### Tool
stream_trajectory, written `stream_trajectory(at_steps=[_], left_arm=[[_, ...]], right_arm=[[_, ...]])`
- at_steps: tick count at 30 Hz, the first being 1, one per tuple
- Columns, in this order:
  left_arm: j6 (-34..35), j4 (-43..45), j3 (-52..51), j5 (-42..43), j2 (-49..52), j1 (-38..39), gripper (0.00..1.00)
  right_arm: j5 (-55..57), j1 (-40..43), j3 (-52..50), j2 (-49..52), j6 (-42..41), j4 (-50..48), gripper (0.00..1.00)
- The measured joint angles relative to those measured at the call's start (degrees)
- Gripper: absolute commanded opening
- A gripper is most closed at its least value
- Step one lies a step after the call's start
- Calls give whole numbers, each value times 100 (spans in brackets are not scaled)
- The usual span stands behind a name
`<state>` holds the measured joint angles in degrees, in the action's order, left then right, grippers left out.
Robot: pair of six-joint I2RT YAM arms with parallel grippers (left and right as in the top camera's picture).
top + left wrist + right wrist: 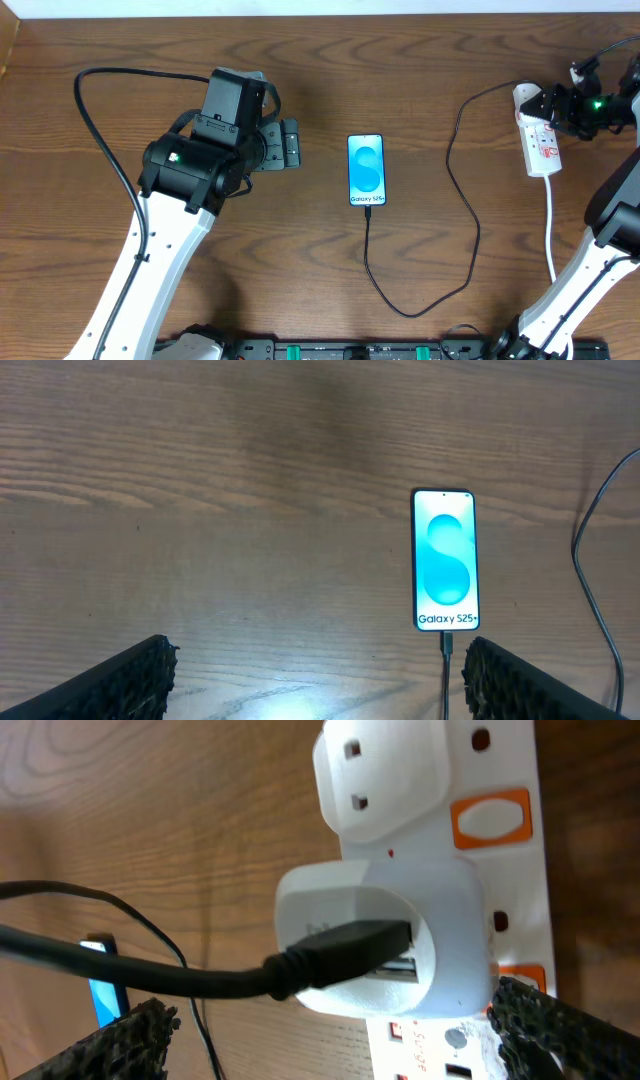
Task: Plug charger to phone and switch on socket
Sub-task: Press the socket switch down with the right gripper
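Note:
The phone [366, 170] lies face up mid-table with its blue screen lit. The black charger cable [470, 240] is plugged into the phone's lower end [447, 645], loops along the table and runs up to the socket [543, 150] at the far right. Its USB plug [340, 955] sits in a white adapter [400, 930] on the strip, beside an orange switch [490, 820]. My left gripper [292, 145] is open, left of the phone [445, 560], with nothing between its fingers [130, 680]. My right gripper [548, 108] hangs open over the socket's adapter end, its fingers [560, 1030] on either side of the adapter.
A second white plug [380, 780] sits in the strip beyond the adapter. The strip's white cord [551, 230] trails toward the front edge on the right. My left arm's black cable [90, 110] arcs over the table's left side.

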<state>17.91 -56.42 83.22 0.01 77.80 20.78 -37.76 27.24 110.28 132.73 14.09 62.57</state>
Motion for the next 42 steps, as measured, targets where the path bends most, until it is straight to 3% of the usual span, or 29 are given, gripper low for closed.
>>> stream_trajectory(at_steps=[42], left_arm=[[0, 0, 0, 0, 0, 0, 92]], right_arm=[[140, -92, -9, 2, -181, -68, 100]])
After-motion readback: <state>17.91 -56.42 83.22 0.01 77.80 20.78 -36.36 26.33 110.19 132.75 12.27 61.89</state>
